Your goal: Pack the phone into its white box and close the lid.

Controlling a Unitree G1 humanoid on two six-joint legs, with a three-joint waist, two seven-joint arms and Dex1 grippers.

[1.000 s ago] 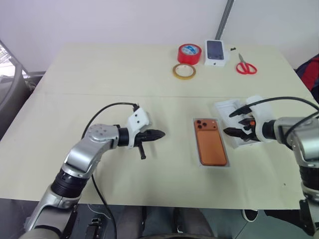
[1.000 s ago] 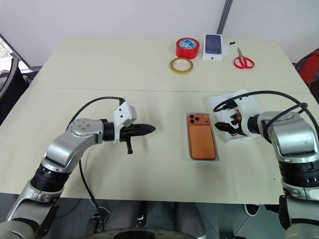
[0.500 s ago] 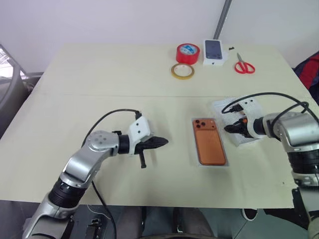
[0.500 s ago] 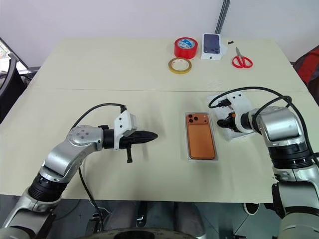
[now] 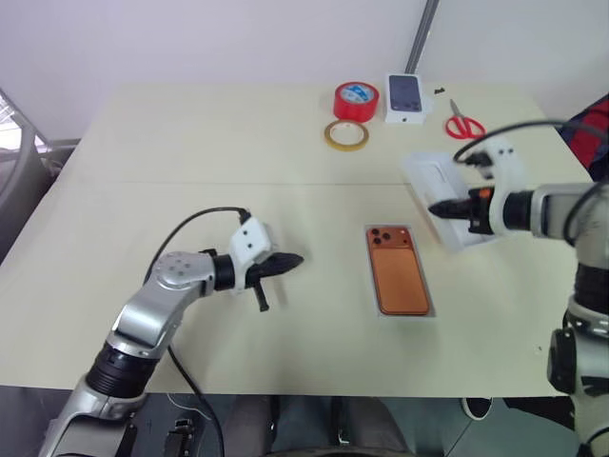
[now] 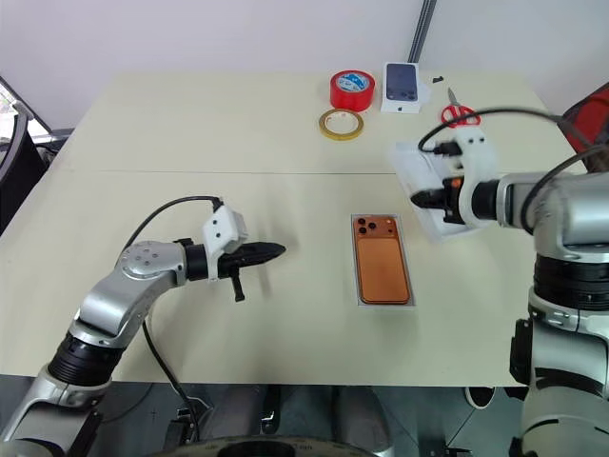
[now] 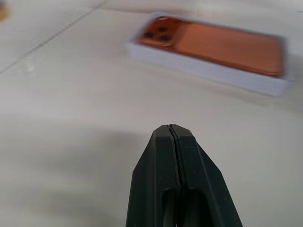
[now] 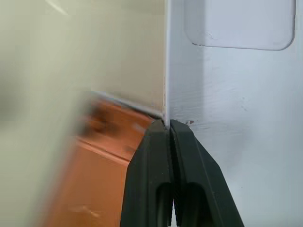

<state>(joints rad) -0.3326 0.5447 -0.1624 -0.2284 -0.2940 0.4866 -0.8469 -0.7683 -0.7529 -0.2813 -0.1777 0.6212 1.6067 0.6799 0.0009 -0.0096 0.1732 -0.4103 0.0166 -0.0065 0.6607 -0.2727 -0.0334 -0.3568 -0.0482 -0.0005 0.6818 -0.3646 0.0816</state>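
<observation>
My right end effector [image 5: 436, 208] is clamped on the lid [image 5: 447, 190] edge, lifted, right of centre. The phone [image 5: 397, 270] sits in the white box [image 5: 432, 312] lower left of it. My left end effector [image 5: 297, 257] is closed, empty, centre-left.

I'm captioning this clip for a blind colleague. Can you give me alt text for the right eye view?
The right gripper, shut on the white lid, holds it tilted above the table, beside the orange phone lying in its white box. The shut left gripper hovers left of the phone.
</observation>
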